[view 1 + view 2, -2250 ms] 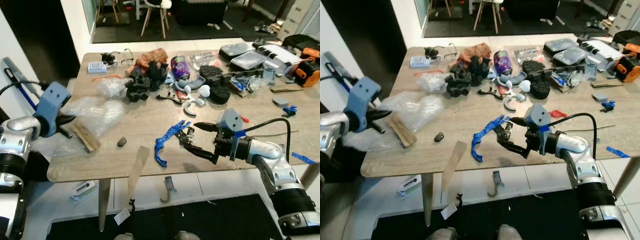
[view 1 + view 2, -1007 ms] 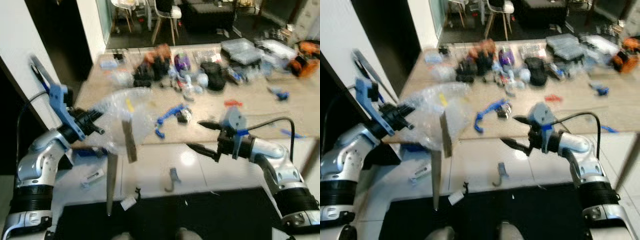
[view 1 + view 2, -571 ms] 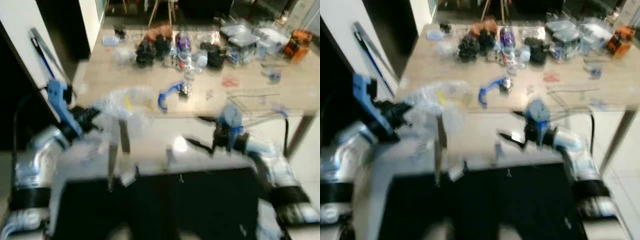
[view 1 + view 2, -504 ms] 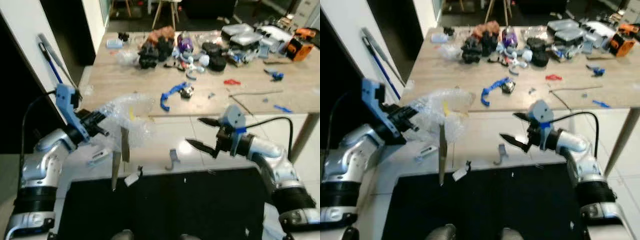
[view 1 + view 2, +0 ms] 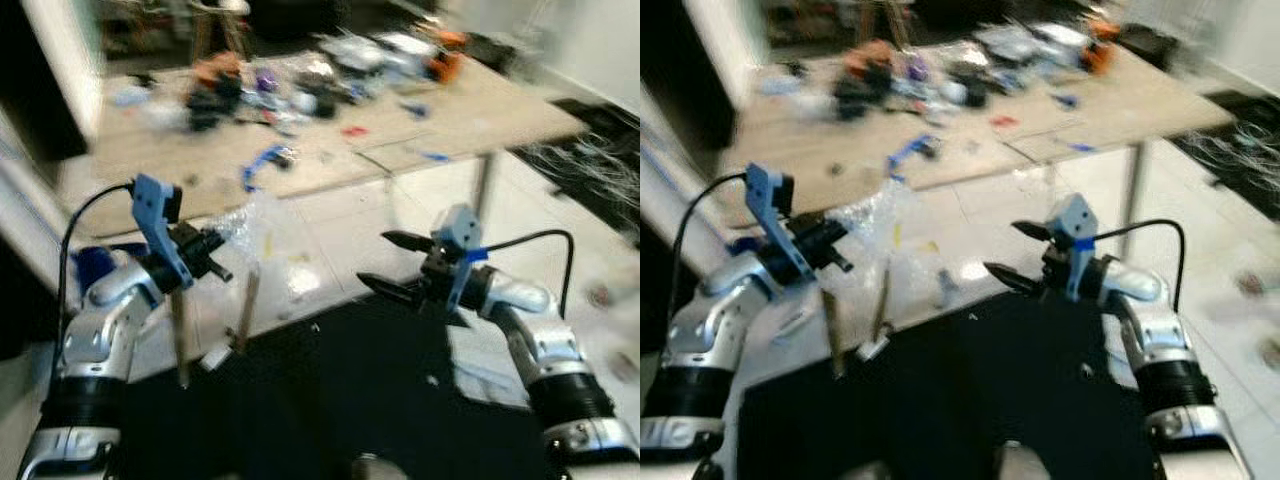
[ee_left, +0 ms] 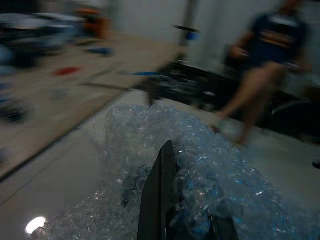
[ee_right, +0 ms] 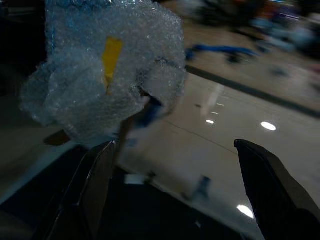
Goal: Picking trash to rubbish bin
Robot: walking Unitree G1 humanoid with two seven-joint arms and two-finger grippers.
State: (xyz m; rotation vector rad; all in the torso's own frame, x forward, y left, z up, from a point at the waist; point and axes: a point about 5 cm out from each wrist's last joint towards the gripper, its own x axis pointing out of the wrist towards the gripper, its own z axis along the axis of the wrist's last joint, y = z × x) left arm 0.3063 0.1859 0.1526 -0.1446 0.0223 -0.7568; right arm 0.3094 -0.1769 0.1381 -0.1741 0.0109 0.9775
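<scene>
Bubble wrap, a loose bunched wad with a yellow tag, hangs off the floor left of centre, clamped in the left gripper; it has no clear long axis, trailing right and down. This looks like the carry step: next, find the bin, which is blurred or hidden. Tabletop lies far behind. Right gripper hovers with fingers spread wide, holding nothing.
</scene>
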